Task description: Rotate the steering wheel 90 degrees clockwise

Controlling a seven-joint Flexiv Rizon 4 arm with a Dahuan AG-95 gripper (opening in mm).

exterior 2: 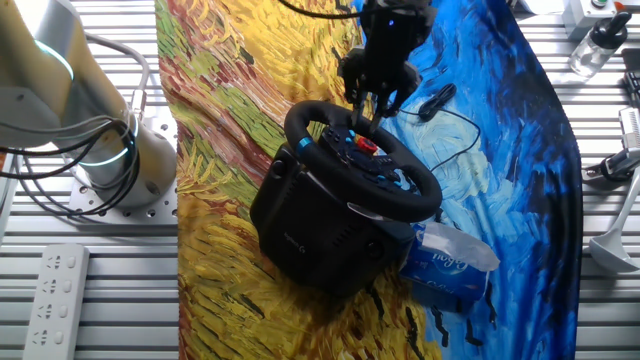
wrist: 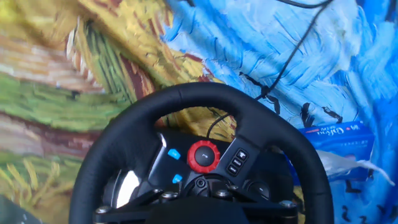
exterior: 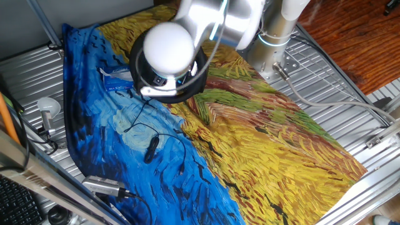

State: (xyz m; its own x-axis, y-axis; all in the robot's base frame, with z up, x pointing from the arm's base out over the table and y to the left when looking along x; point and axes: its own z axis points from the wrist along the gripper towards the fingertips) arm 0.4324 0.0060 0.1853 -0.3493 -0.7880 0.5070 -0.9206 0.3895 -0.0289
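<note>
The table (exterior 2: 60, 320) of ribbed metal carries a painted cloth (exterior: 281, 144), yellow on one half and blue on the other, and the steering wheel (exterior 2: 362, 158) stands on that cloth directly under the claw (exterior 2: 372, 108).

As for progress, the turn looks hardly begun, if begun at all. The claw hangs over the far arc of the rim with its fingers pointing down towards the hub, close to the wheel, but the pictures do not settle whether it touches or holds the rim. The fingers are nearly closed; in the hand view only dark blurred metal shows at the bottom edge. So the grip on the rim and the whole quarter turn clockwise still seem to lie ahead.

The wheel itself is black, with a thick round rim tilted on a bulky black base (exterior 2: 315, 225) that sits below and beside the claw. Its hub carries a red knob (wrist: 203, 155), which lies just ahead of the claw in the hand view, with small bluish buttons (wrist: 174, 154) to one side of it and dark square ones to the other.

Beyond the wheel from the claw, a blue tissue packet (exterior 2: 450, 262) lies against the base, and a small black cabled device (exterior: 150, 149) rests on the blue cloth, well apart.
</note>
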